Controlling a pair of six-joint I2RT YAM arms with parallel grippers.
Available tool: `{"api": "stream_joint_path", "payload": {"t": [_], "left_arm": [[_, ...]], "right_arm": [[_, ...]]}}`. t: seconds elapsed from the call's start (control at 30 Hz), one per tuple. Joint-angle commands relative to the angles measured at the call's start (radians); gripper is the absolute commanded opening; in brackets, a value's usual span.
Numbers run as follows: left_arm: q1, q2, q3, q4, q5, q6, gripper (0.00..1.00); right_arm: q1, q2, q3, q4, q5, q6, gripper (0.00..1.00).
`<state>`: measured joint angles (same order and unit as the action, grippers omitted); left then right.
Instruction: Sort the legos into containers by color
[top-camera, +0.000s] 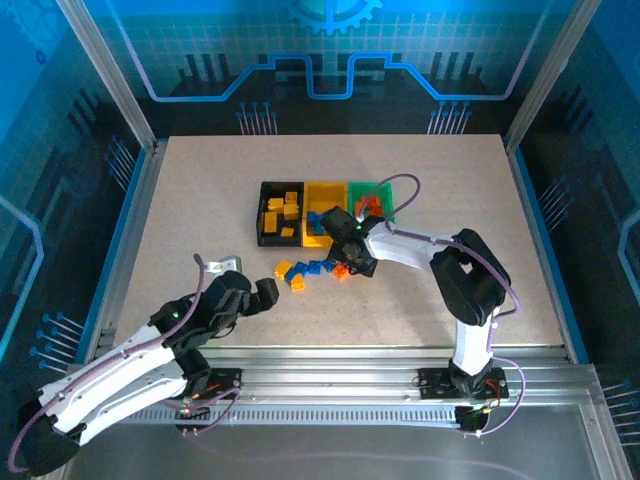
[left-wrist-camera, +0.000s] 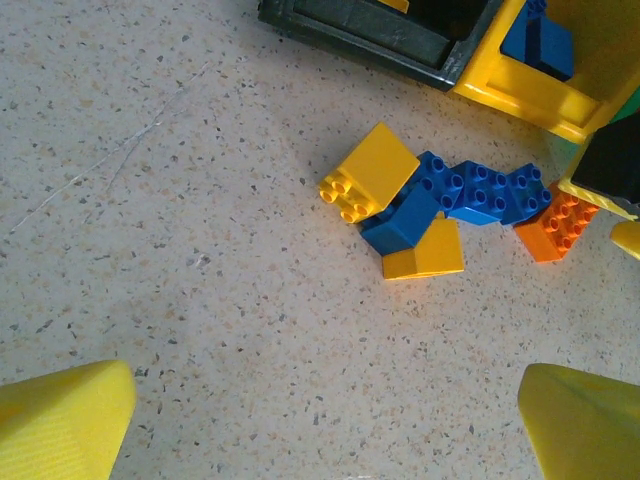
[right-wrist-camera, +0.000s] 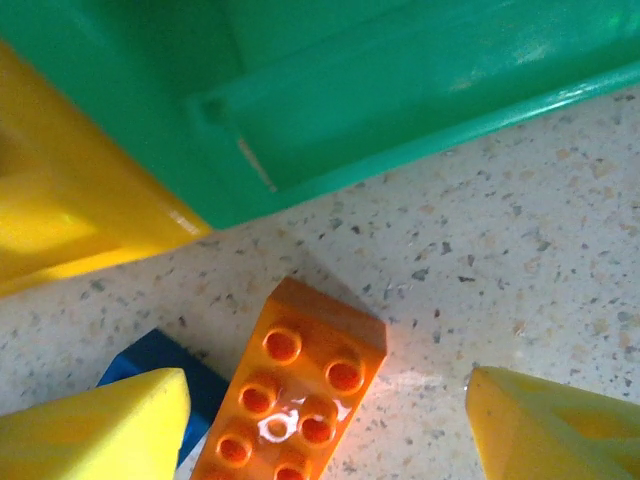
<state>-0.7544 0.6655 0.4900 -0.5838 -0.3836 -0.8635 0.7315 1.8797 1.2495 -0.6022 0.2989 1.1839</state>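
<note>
Left fingers (left-wrist-camera: 65, 415): spread wide, empty, above bare counter (left-wrist-camera: 200, 300).
Loose legos (left-wrist-camera: 470, 190): left wrist view shows yellow, blue, orange bricks clustered before the bins (left-wrist-camera: 350, 35).
Black bin (top-camera: 262, 213): overhead, yellow bricks (top-camera: 284, 208) inside.
Right fingers (right-wrist-camera: 110, 430): parted, straddling an orange brick (right-wrist-camera: 300, 390) just beside the green bin (right-wrist-camera: 400, 90), ungripped.

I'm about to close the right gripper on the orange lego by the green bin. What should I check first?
1. The orange studded plastic brick lies between the fingertips of the right gripper: ok.
2. Grip made: not ok; the jaws stand open, with a gap on one side.
3. The blue plastic brick is clear of the fingers: not ok; it lies right beside the orange one, partly behind one fingertip.
4. The green plastic bin is close for the drop: ok; just beyond the brick.
5. The left gripper is out of the way: ok; open, nothing between its fingers.
</note>
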Motion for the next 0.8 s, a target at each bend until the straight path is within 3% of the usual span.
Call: {"api": "stream_joint_path", "payload": {"t": [0.0,0.13,0.37,0.6,0.77], "left_arm": [[0.008,-0.015,-0.018,-0.018,0.014,-0.003,0.99],[0.008,-0.023,-0.019,-0.022,0.013,-0.001,0.99],[0.010,-0.022,-0.004,-0.024,0.017,0.022,0.99],[0.013,0.004,0.021,-0.036,0.012,0.050,0.99],[0.015,0.046,0.028,-0.028,0.016,0.046,0.99]], "right_arm": [[-0.008,0.034,0.012,-0.047,0.027,0.036,0.67],[-0.009,0.020,-0.034,-0.059,0.005,0.012,0.49],[-0.022,-0.100,-0.090,-0.033,-0.031,-0.132,0.32],[-0.062,-0.281,-0.021,-0.080,0.022,-0.441,0.33],[-0.145,-0.218,0.136,-0.116,0.086,-0.612,0.35]]}}
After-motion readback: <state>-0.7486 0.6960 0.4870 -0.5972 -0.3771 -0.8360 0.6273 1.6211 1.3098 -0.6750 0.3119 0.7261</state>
